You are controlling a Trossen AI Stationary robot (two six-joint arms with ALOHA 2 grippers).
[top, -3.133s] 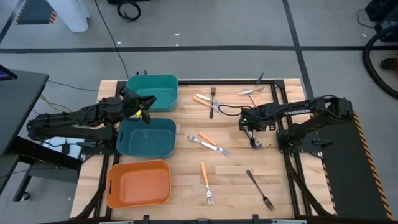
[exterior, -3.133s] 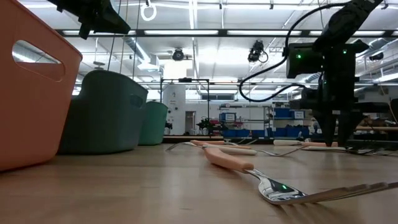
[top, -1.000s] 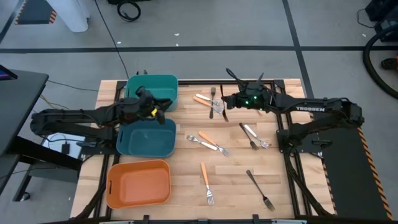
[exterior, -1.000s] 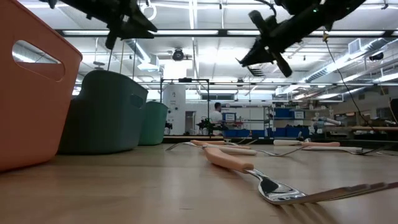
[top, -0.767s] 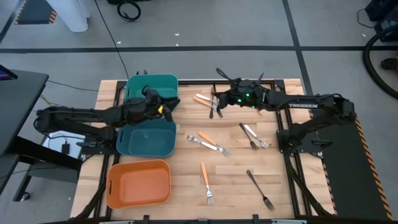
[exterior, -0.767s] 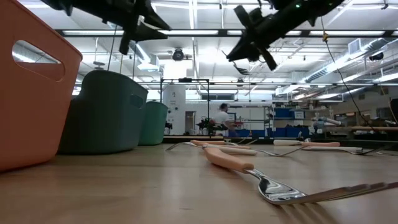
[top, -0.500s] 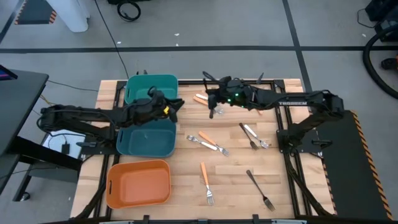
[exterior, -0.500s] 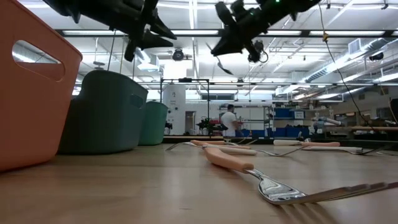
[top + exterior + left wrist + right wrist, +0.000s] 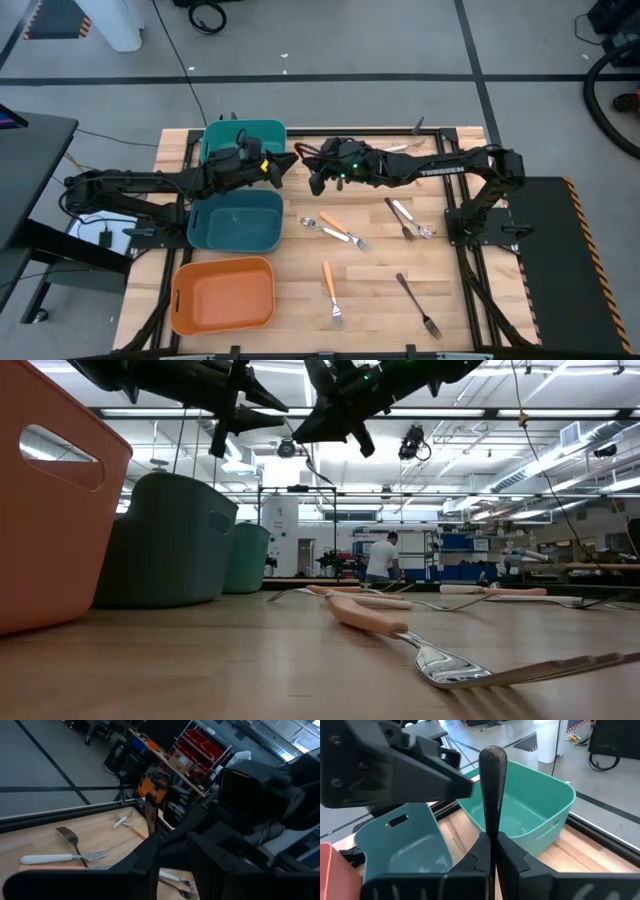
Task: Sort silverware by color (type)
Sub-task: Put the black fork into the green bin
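Wooden table [image 9: 380,285] holds scattered forks. Pinched in the right gripper [image 9: 312,172], a black utensil [image 9: 492,790] hangs raised just beside the green bin [image 9: 262,135]. Facing it, the left gripper [image 9: 278,166] is open, holding nothing.

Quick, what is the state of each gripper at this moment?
Left gripper: open, holding nothing, above the table beside the green bin.
Right gripper: shut on a black utensil, held up near the left gripper.
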